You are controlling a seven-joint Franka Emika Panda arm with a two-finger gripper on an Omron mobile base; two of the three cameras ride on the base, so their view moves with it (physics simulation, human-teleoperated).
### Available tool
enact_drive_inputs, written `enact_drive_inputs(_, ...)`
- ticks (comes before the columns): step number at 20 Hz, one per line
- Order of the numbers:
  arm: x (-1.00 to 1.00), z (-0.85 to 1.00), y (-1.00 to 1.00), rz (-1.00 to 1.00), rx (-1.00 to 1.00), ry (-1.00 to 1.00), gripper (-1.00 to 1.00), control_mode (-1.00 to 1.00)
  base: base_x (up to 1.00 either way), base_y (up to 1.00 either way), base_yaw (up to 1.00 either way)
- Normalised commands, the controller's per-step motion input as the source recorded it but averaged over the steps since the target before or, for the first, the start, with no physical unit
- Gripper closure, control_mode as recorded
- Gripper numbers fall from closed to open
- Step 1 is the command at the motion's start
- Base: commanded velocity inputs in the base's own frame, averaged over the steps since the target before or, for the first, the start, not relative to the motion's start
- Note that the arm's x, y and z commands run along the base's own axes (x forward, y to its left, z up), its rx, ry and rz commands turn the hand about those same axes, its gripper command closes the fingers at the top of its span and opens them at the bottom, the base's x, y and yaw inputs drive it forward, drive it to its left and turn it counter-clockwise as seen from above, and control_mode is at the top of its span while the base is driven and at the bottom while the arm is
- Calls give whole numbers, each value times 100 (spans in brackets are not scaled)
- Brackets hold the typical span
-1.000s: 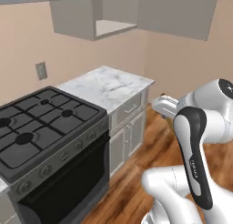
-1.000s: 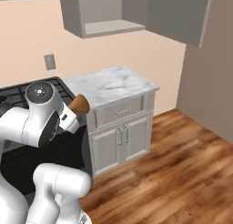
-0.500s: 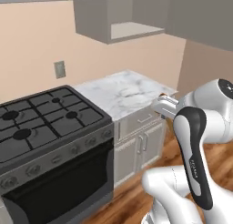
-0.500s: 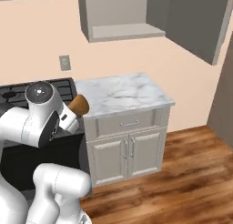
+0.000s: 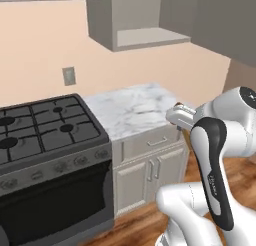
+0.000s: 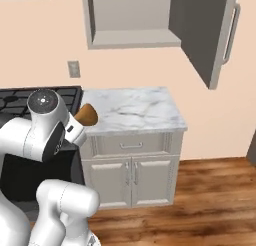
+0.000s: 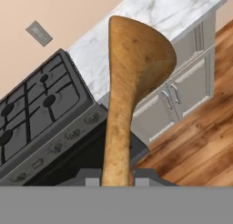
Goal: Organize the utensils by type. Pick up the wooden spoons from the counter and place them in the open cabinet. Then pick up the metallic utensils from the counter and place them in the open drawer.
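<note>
Hand view: the gripper (image 7: 116, 182) at the bottom centre was clamped on the handle of the wooden spoon (image 7: 132, 77), whose bowl rose toward the top centre of the frame. Behind it lay the stove (image 7: 41, 109) at left and the marble worktop (image 7: 168, 11) at upper right. Right base view: the spoon's bowl (image 6: 86, 115) projected from the arm at centre left, beside the worktop (image 6: 135, 110); the open cabinet (image 6: 132, 20) hung at top centre, its door (image 6: 212, 35) swung to the right.
</note>
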Motion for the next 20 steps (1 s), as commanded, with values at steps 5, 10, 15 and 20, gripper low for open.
enact_drive_inputs(5, 0, 0, 0, 0, 0, 0, 100, 100, 25, -64, 39)
enact_drive_inputs(10, 0, 0, 0, 0, 0, 0, 100, 100, 34, -55, 37)
enact_drive_inputs(15, 0, 0, 0, 0, 0, 0, 100, 100, 43, -44, 27)
enact_drive_inputs(20, 0, 0, 0, 0, 0, 0, 100, 100, 65, -13, 11)
